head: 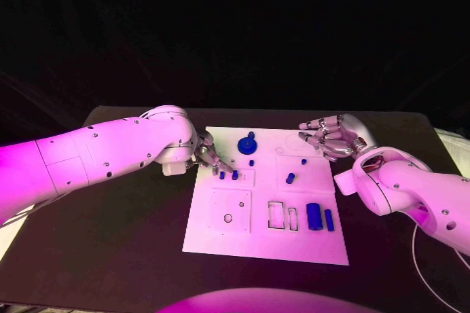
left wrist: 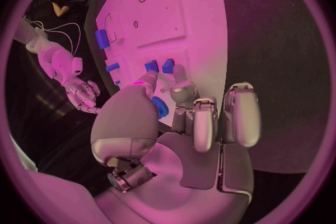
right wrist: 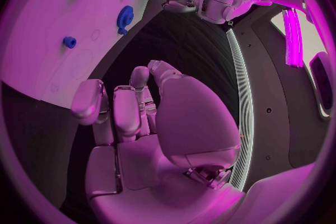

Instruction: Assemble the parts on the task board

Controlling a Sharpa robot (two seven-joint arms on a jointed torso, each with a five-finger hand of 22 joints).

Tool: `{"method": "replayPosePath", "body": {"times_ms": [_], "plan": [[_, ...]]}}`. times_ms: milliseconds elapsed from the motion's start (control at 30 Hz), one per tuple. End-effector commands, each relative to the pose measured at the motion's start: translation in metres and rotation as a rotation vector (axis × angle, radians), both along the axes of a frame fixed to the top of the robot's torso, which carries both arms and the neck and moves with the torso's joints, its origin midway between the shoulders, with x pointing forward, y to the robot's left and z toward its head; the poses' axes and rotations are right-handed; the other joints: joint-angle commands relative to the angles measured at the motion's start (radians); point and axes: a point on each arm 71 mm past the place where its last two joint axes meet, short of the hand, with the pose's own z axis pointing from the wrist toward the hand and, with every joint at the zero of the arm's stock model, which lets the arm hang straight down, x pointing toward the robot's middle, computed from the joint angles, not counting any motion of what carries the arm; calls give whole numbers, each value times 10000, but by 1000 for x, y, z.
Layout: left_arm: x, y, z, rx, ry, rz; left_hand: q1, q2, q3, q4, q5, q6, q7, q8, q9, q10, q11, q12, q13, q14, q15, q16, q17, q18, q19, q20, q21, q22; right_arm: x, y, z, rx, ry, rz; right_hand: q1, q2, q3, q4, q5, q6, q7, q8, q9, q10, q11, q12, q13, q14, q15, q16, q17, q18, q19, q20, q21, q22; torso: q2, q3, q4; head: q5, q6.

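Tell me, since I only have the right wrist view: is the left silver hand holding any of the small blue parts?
Observer: No. In the left wrist view the left hand holds nothing; one fingertip sits beside two small blue square parts.
Operator: What lies at the board's near end?
Observer: The head view shows a large blue cylinder and a slim blue bar lying beside two rectangular slots in the white task board.
Operator: Where is my right hand?
Observer: In the head view, the right hand is at the board's far right corner, holding nothing.
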Motion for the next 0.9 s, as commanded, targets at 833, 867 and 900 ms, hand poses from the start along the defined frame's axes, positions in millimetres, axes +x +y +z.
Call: {"method": "replayPosePath", "body": {"times_ms": [833, 867, 900], "plan": [[-8, -34, 30, -5651, -5642, -2916, 5388, -303, 2576, -1553, 577, -2551, 1420, -2207, -3370, -4180, 1493, -6296, -6332, -3088, 1127, -8451, -6257, 1319, -3226, 975, -10305, -2645, -1, 0, -3, -4, -71, 184, -49, -93, 32, -19, 40, -103, -1, -4, 8, -104, -6, -41, -17, 118, 85, -67, -14, 129, -80, -28, -74, -25, -8, -6, -6, -253, 355], [-8, -36, 29, -5492, -5717, -3126, 5143, -385, 2490, -1458, 557, -2547, 1424, -2245, -3480, -4099, 1462, -6323, -6419, -2804, 1154, -8266, -6200, 1352, -2968, 962, -10188, -2620, -1, 0, -3, -5, -64, 185, -49, -93, 32, -19, 40, -103, -1, -4, 8, -104, -6, -41, -17, 118, 85, -67, -14, 129, -80, -28, -74, -25, -3, -3, -3, -263, 367], [-8, -38, 27, -5302, -5789, -3315, 4861, -486, 2359, -1335, 544, -2535, 1373, -2271, -3587, -4028, 1438, -6339, -6499, -2617, 1160, -8111, -6142, 1347, -2754, 991, -10117, -2625, -1, 0, -3, -5, -58, 185, -49, -93, 32, -19, 40, -103, -1, -4, 8, -104, -6, -41, -17, 118, 85, -67, -14, 129, -80, -28, -74, -25, 3, 0, 3, -281, 384]]}}
